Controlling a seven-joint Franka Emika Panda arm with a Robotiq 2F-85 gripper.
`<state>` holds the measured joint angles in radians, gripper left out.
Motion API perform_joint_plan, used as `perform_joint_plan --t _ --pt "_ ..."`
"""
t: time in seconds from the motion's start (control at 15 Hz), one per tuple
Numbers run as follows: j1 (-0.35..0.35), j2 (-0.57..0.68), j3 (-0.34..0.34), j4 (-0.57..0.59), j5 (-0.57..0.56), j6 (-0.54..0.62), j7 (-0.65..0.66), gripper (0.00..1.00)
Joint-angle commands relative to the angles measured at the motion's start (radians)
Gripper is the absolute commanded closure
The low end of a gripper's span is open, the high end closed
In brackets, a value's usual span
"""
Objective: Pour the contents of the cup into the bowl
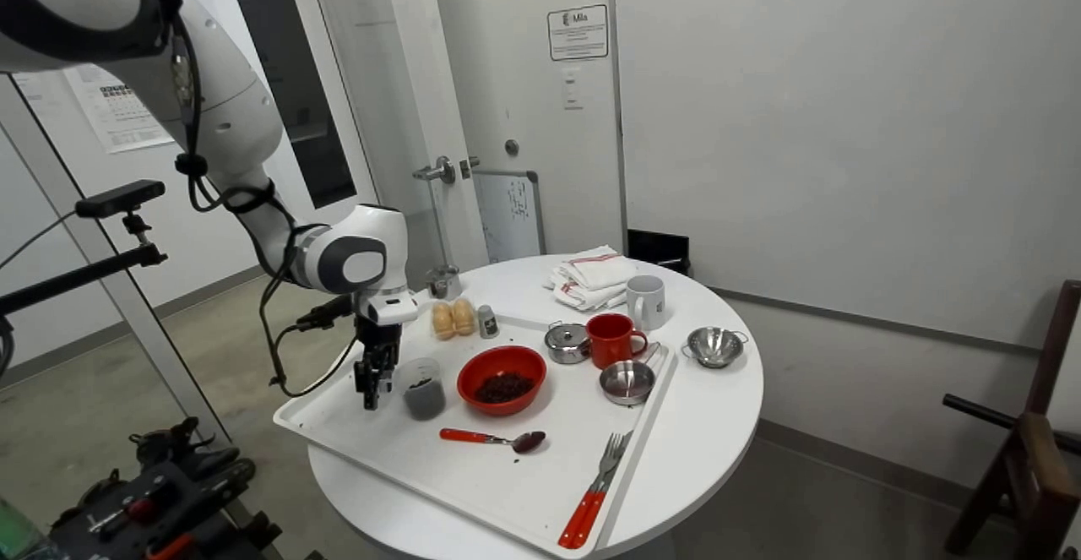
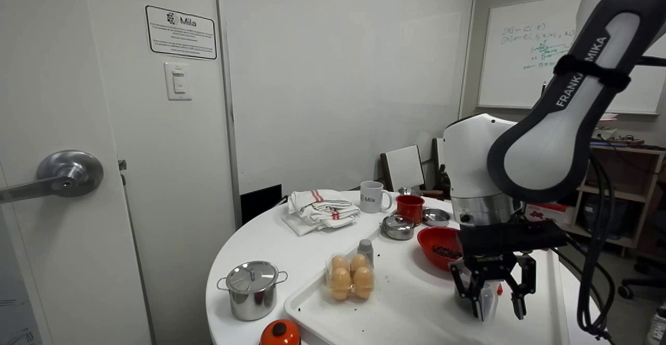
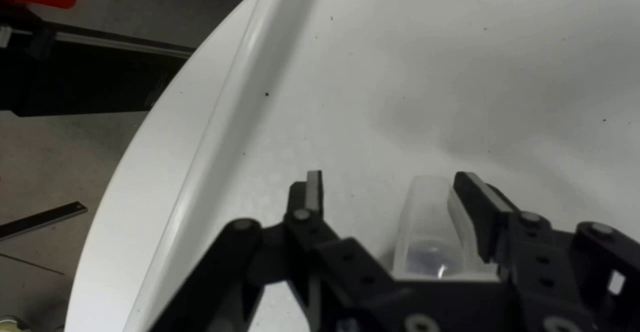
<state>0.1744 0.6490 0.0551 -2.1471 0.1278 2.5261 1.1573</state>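
Round white table (image 1: 709, 416), white tray (image 1: 380, 442) on it. Red bowl (image 1: 502, 359) with dark bits inside, near the cup (image 1: 425, 397); red-handled spoon (image 1: 486, 437) lies near both, fork (image 1: 610, 457) and knife (image 1: 594, 509) along a tray edge. Eggs (image 2: 341, 282) and grey shaker (image 2: 366, 250) side by side, red mug (image 1: 610, 342) and small pan (image 1: 627, 381) past the bowl, folded towels (image 1: 594, 277) off the tray.

Gripper (image 2: 498, 311) points down at the tray, fingers (image 3: 313, 192) spread wide, clamped on nothing. In the wrist view a clear part (image 3: 431, 217), seemingly the cup's, sits in the gap, nearer one finger; contact can't be told.

Cup is grey, upright on the tray, right beside the gripper; in an exterior view it stands between gripper and bowl
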Motion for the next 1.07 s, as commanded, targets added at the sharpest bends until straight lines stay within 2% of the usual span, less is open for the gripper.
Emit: perform_joint_plan --t 0.0,0.27,0.6,1.0 --pt "0.000 0.014 0.004 -0.004 0.047 0.034 -0.052 0.65" --pt "-0.001 0.019 0.006 -0.005 0.067 0.047 -0.074 0.95" --pt "-0.011 -0.022 0.005 -0.026 0.088 0.061 -0.095 0.91" --pt "-0.019 -0.078 -0.006 0.044 0.077 -0.074 -0.124 0.91"
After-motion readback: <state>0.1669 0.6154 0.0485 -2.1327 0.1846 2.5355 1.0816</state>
